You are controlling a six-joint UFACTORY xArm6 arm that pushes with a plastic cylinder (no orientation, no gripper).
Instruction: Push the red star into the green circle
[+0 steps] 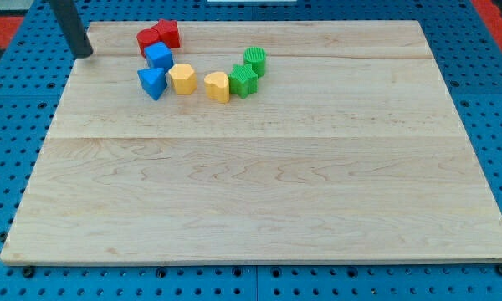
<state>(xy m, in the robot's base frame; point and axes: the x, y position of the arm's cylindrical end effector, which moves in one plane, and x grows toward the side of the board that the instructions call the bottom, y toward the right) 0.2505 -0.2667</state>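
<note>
camera view | my tip (pixel 84 53) at view's left of red star (pixel 167 33) | apart, touching nothing | green circle (pixel 255 60) rightward

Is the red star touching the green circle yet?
No, they are apart. The red star sits by another red block at the view's top left; the green circle is further right. My tip is left of both.

no readable text, labels, numbers or signs anywhere

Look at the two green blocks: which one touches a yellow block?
The lower green block, left of and below the other green block, presses against the right-hand yellow block. The upper one touches only its green neighbour.
</note>
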